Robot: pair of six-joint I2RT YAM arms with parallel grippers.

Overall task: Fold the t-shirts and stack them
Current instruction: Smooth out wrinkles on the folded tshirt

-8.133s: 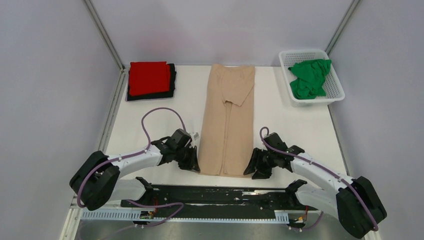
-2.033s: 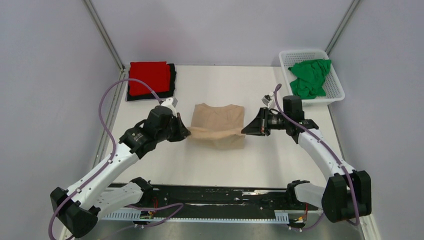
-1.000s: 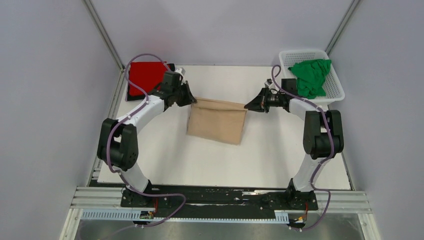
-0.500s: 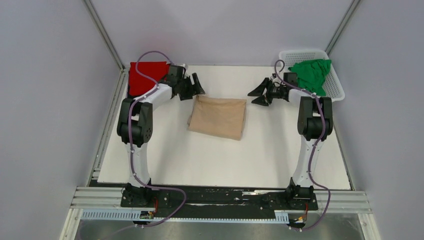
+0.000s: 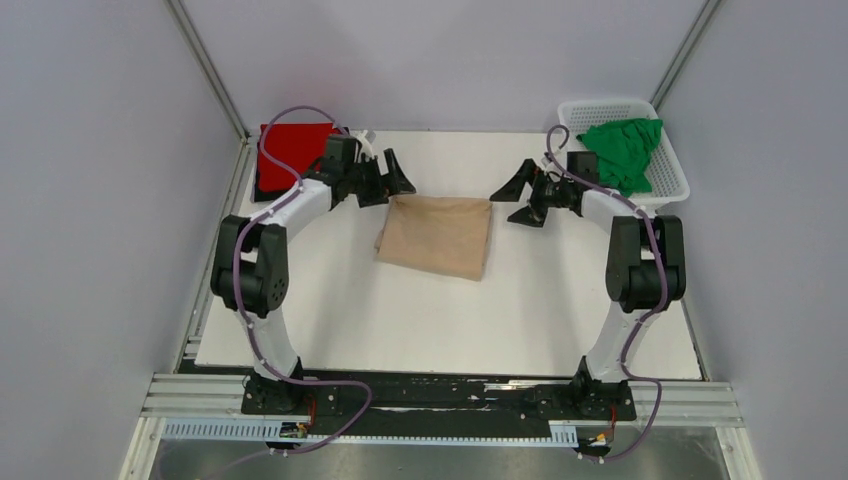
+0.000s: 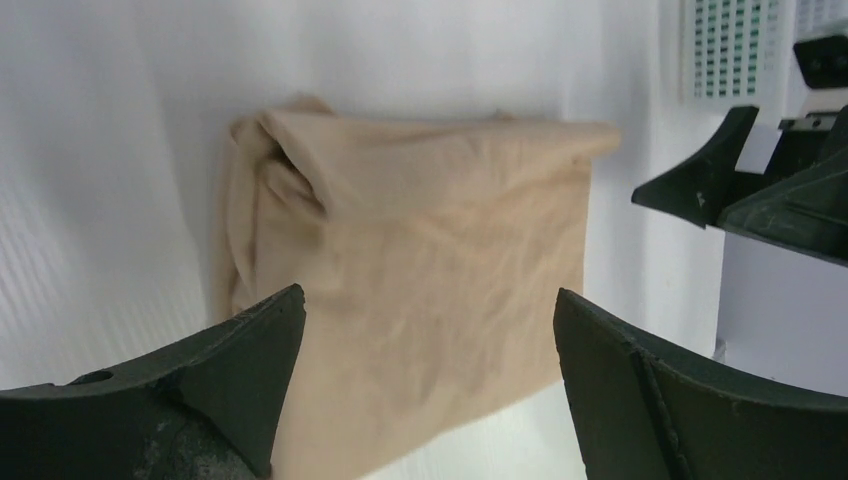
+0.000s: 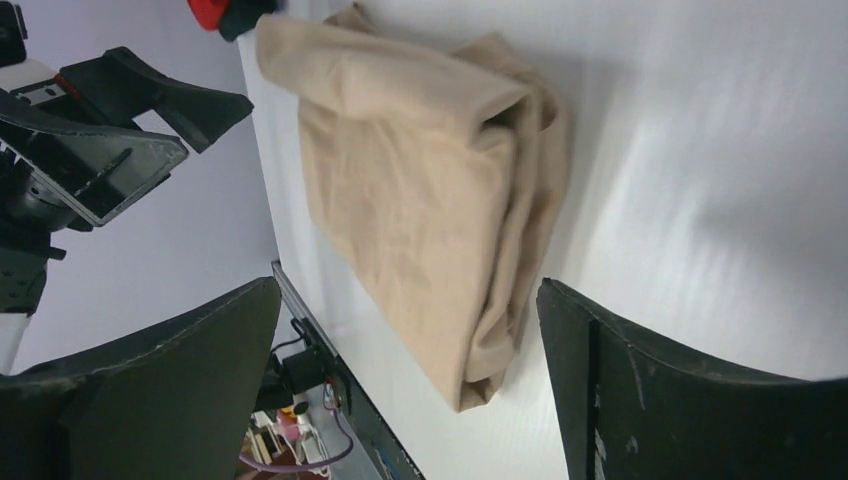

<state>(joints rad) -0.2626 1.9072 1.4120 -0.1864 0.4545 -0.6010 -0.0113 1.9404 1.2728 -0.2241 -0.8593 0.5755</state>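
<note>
The beige t-shirt (image 5: 436, 237) lies folded in a rough rectangle on the white table, free of both grippers. My left gripper (image 5: 392, 183) hovers open just beyond its far left corner. Off its far right corner my right gripper (image 5: 520, 197) is open too. In the left wrist view the beige t-shirt (image 6: 420, 250) fills the space ahead of the open left gripper (image 6: 428, 300). The right wrist view shows the beige t-shirt (image 7: 420, 170) beyond the open right gripper (image 7: 408, 288). The folded red t-shirt (image 5: 290, 155) sits at the far left, a black edge (image 5: 259, 188) under it. A crumpled green t-shirt (image 5: 620, 150) lies in the basket.
The white lattice basket (image 5: 610, 103) stands at the far right corner of the table (image 5: 450, 320). Grey walls and metal posts close in the back and sides. Both arms stretch far forward, elbows raised, with purple cables looping over them.
Both grippers opened and let go of the beige t-shirt's far edge. It settled flat, folded in half, and the grippers rose.
</note>
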